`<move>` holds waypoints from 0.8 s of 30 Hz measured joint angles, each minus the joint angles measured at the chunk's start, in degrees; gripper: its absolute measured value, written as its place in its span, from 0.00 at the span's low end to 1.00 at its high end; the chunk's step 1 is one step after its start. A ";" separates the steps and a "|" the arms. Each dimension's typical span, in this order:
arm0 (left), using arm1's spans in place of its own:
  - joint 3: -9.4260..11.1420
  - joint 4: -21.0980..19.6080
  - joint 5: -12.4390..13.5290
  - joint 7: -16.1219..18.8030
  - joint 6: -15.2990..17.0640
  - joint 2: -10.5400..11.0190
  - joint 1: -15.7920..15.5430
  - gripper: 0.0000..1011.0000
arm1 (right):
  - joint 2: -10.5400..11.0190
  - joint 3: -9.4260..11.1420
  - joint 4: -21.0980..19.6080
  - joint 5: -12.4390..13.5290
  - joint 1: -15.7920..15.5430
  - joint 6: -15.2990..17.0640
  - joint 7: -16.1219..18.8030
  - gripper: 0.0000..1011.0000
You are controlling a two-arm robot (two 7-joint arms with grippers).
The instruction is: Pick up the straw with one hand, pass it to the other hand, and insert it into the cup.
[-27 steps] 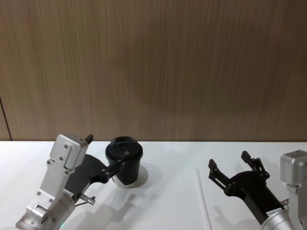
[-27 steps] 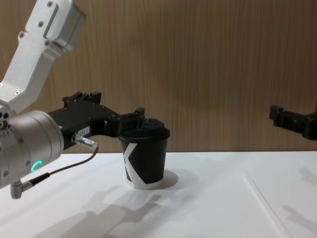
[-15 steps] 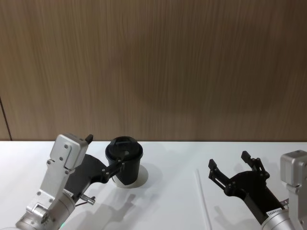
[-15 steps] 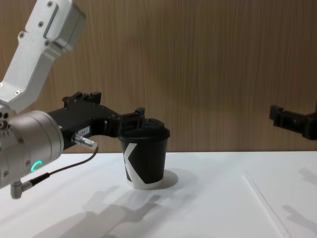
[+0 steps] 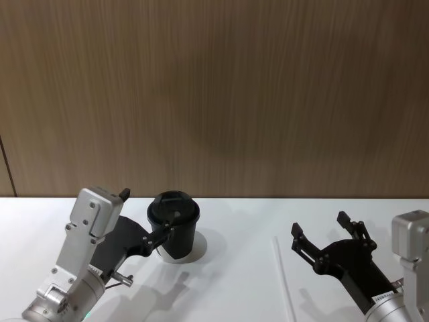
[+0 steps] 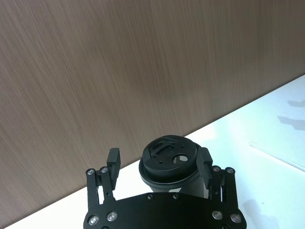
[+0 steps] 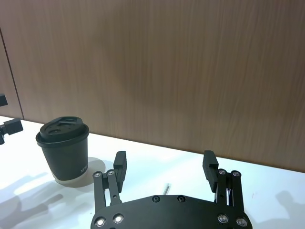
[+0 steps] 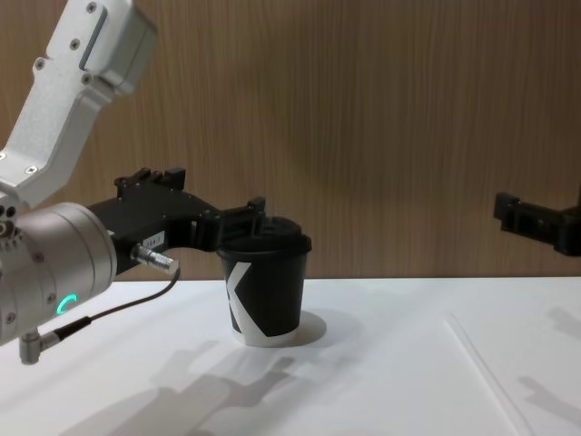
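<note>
Head view: cup [image 5: 175, 228] upright on worktop [image 5: 234, 282], my left end effector [image 5: 147, 213] spread wide, both fingertips short of its lid. Straw [image 5: 282, 276] lies flat, well right of cup. My right end effector [image 5: 322, 228] wide, empty, raised just right of straw.

L arm enters from the surface's near-left corner, silver wrist [image 8: 53, 265] w/ teal ring lit, reaching fwd. The left gripper [image 5: 147, 215] is held approx. level over the surface's left half, fingers spread wide. R arm at the near-right corner; the right gripper [image 5: 320, 225] hovers above the surface, fingers wide apart.
</note>
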 joint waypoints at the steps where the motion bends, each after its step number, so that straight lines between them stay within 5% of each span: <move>1: 0.00 0.00 0.00 0.00 0.00 0.00 0.00 0.99 | 0.00 0.00 0.00 0.00 0.00 0.00 0.00 0.99; 24: 0.00 0.00 0.00 0.00 0.00 0.00 0.00 0.99 | 0.00 0.00 0.00 0.00 0.00 0.00 0.00 0.99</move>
